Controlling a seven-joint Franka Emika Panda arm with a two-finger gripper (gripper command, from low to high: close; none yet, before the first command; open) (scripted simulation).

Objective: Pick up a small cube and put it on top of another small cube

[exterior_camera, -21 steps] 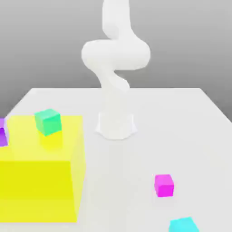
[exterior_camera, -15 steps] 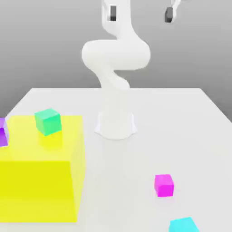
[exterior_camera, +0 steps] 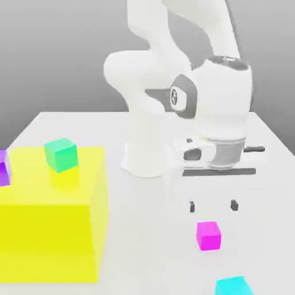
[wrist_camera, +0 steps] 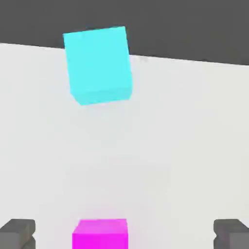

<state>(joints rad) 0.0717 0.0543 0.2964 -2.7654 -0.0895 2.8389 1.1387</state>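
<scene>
We see the gripper (exterior_camera: 212,205) hanging just above the pink cube (exterior_camera: 208,235) on the table (exterior_camera: 271,190), jaws spread wide and empty (green cube (exterior_camera: 61,154) sits atop the yellow block (exterior_camera: 52,230)).

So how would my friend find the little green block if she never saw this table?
Look for the big yellow block at the exterior view's left of the white table. The green cube sits on top of it, near the back. It is the only green one: the purple cube beside it is off at the edge.
</scene>
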